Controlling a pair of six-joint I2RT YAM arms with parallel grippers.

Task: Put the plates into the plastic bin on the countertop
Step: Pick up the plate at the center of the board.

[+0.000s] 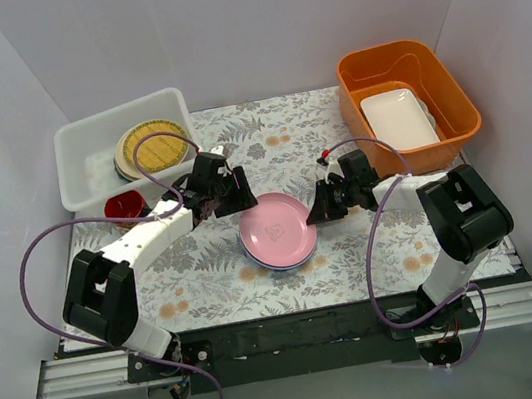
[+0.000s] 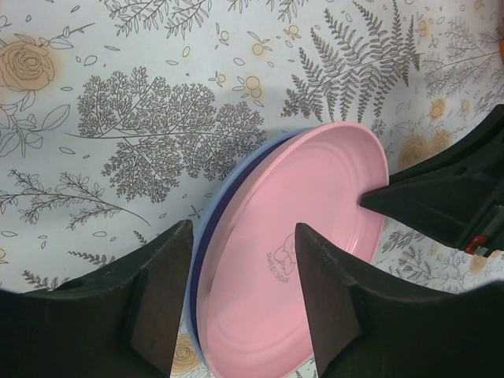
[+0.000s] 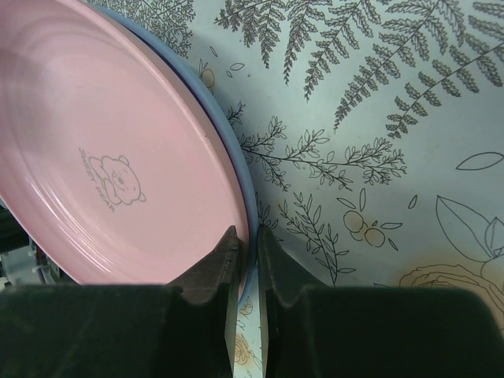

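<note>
Your right pincer [image 3: 248, 240] is clenched on the rim of the pink plate [image 3: 102, 142]. Its own camera shows the light blue plate [image 3: 230, 134] rim wedged in the same narrow gap, though you can't tell whether both are truly gripped. Overhead, you only see that pincer [image 1: 316, 210] meeting the stack's right edge.

Your left pincer [image 2: 244, 232] is released, jaws wide, straddling the opposite rim, with one finger outside the light blue plate and the other over the pink plate's face. Its camera also catches the right pincer's black fingers across the plate.

Only the overhead view shows the plastic bin [image 1: 116, 117], beyond the left pincer and to its left, holding a woven-bamboo yellow plate [image 1: 151, 145]. The stack sits on the countertop [image 1: 206, 270] between both pincers.
</note>
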